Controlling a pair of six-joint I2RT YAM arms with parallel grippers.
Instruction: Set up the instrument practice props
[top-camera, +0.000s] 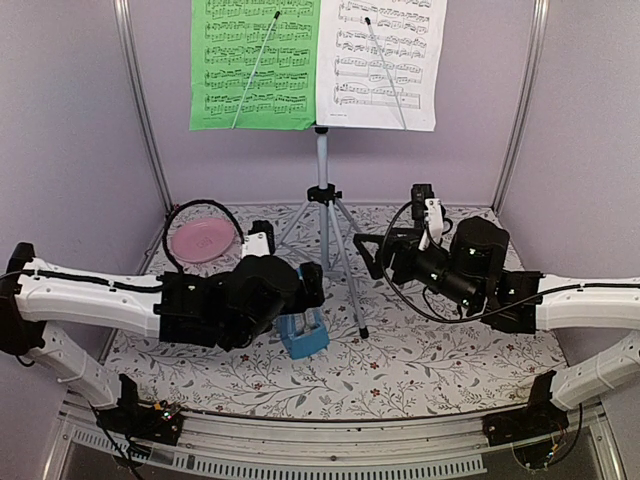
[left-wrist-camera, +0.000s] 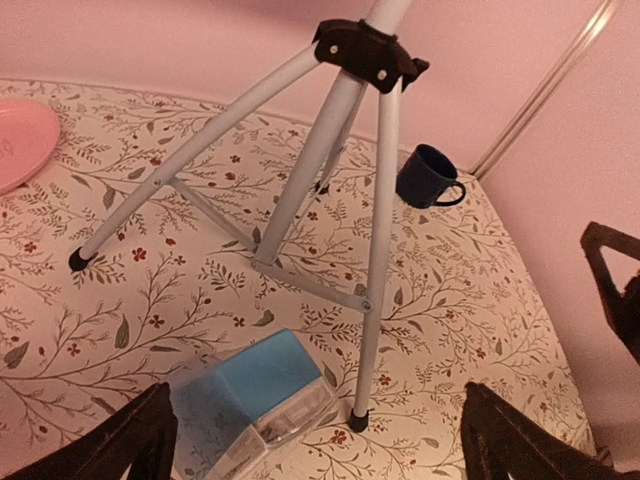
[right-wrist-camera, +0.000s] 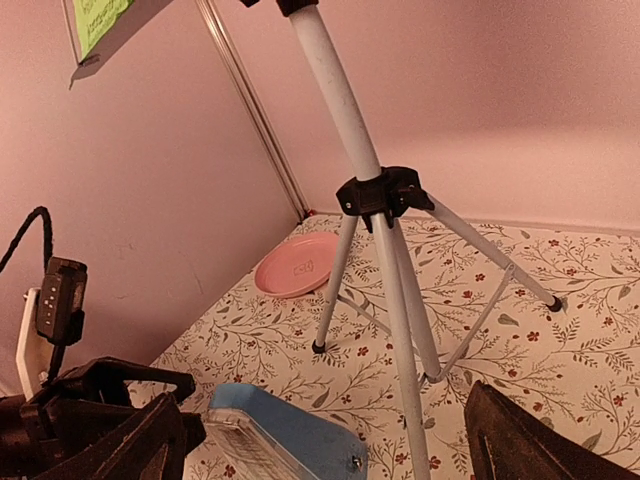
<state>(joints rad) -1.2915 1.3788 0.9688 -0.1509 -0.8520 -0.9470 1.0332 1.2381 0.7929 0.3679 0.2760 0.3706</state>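
Floral tablecloth (top-camera: 430, 362): silver tripod stand (top-camera: 322, 160) upright, light-blue metronome (top-camera: 303, 335) beside its leg.

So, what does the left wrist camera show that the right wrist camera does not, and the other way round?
Only the left wrist view shows the dark blue mug, beyond the tripod near the back corner. Only the right wrist view shows a corner of the green sheet, high up at the left. Both views share the silver tripod, the pink plate, the light blue metronome close to the camera, and the flowered table cover.
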